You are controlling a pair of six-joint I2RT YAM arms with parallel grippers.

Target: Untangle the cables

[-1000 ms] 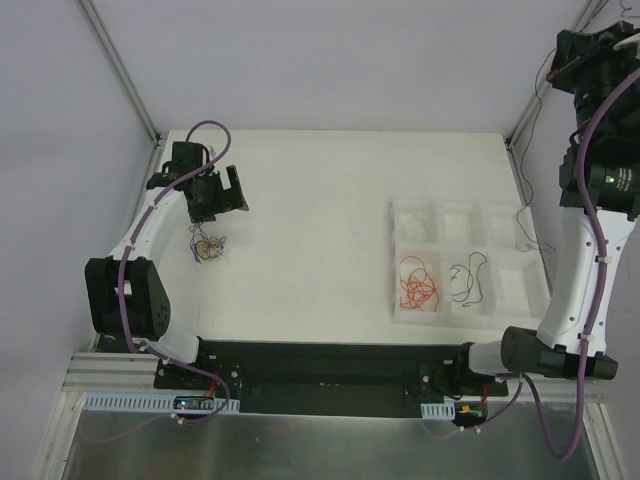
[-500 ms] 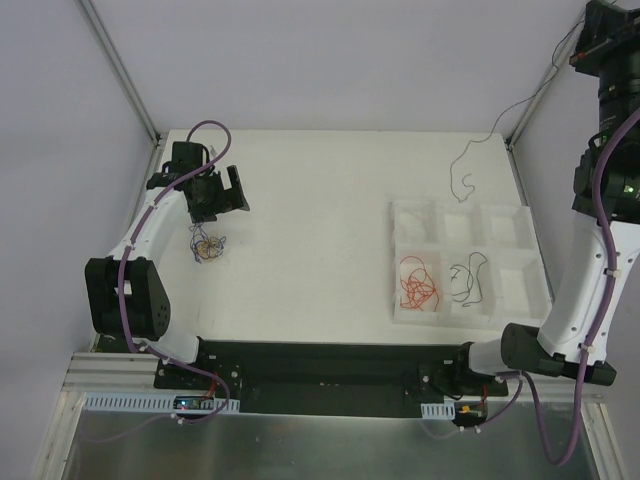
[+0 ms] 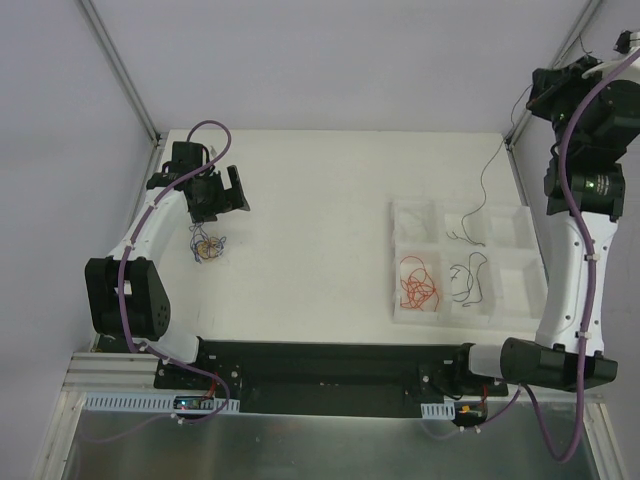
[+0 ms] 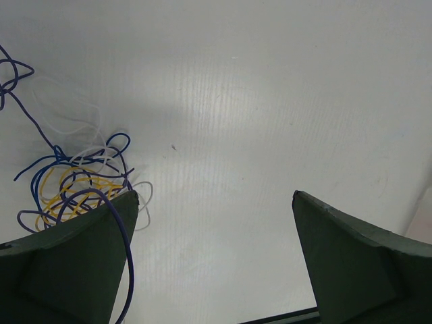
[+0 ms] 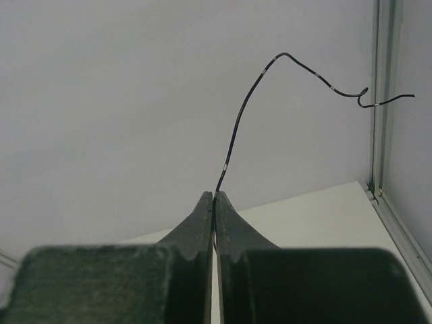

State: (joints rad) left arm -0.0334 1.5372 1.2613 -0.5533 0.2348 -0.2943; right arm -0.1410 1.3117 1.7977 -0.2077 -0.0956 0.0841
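White tabletop (image 3: 320,190) fills most of what I can see from here, with a pale compartment tray (image 3: 394,300) sitting toward its right side. High over the tray's far right corner hangs the right tool (image 5: 214,196), its jaws pressed fully together on one thin black cable (image 5: 251,94). Seen from above, that strand drops in a long curve and its free end curls over the tray's far middle compartment, though I can't tell whether it touches. Across on the left, the left tool (image 4: 214,196) hovers low with its jaws spread wide and nothing gripped, just beside the tangle (image 4: 81,179) of blue, yellow and pale cables lying on the tabletop. Already in the tray are a bunch of orange-red cables (image 3: 418,283) in the near left compartment and a second black strand (image 3: 465,280) in the near middle one. To my eye this is the carry-and-drop step for a strand clear of the tangle. Next, I'd guess, the right tool must lower over a compartment so the whole springy length lands inside before letting go.
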